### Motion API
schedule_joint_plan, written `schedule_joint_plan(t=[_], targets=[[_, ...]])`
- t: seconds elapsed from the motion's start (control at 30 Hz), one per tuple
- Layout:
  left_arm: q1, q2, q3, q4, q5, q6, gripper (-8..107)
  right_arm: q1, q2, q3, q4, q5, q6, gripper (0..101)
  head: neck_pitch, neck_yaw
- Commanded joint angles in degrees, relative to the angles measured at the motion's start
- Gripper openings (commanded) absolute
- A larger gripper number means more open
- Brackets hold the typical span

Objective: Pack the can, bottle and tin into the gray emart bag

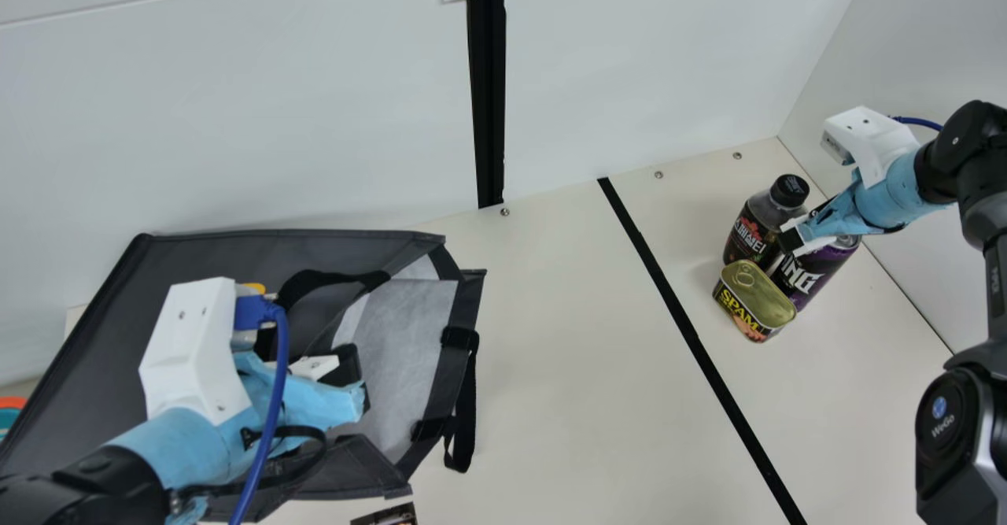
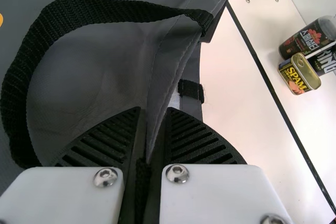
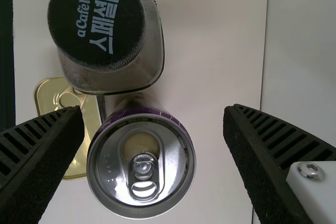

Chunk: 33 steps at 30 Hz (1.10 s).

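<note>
Pinching bag [image 1: 212, 253] edge, L claw [image 1: 354, 383] closed; R claw [image 1: 793, 239] wide open, empty, over can [image 3: 142, 182]

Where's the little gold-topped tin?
In the main view, the rectangular gold-topped tin sits right of the long black strip, beside the purple can and black-capped bottle.

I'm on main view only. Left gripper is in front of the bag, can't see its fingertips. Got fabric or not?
Observer: Yes. Left wrist view: the left gripper is pinching an edge of the gray bag between its fingers.
Operator: Right one hides the can's top from me. Lined up?
Observer: Right wrist view: the right gripper is open, and the can is between its fingers, closer to one than the other.
Operator: Tab state?
Observer: Pull tab lies flat on the lid.
</note>
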Motion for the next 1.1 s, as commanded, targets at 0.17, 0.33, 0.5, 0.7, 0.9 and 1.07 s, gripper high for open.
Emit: schedule_joint_plan(t=[0.17,0.33,0.5,0.7,0.9,1.07], targets=[[0.00,0.00,0.00,0.00,0.00,0.00,10,0.13,0.73,0.22,0.09,-0.06,0.00,78,-1.30,-0.05],[0.00,0.00,0.00,0.00,0.00,0.00,10,0.24,0.94,0.43,-0.61,0.20,0.55,44,-1.30,-0.05],[0.00,0.00,0.00,0.00,0.00,0.00,10,0.27,0.72,0.53,-0.96,0.58,0.81,11,-1.30,-0.05],[0.00,0.00,0.00,0.00,0.00,0.00,10,0.41,-0.07,0.10,-0.46,1.27,0.61,0,-1.30,-0.05],[0.00,0.00,0.00,0.00,0.00,0.00,10,0.91,-1.65,-0.13,0.27,1.78,0.34,0,-1.30,-0.05],[0.00,0.00,0.00,0.00,0.00,0.00,10,1.52,-3.67,0.26,0.59,2.20,0.45,0,-1.30,-0.05]])
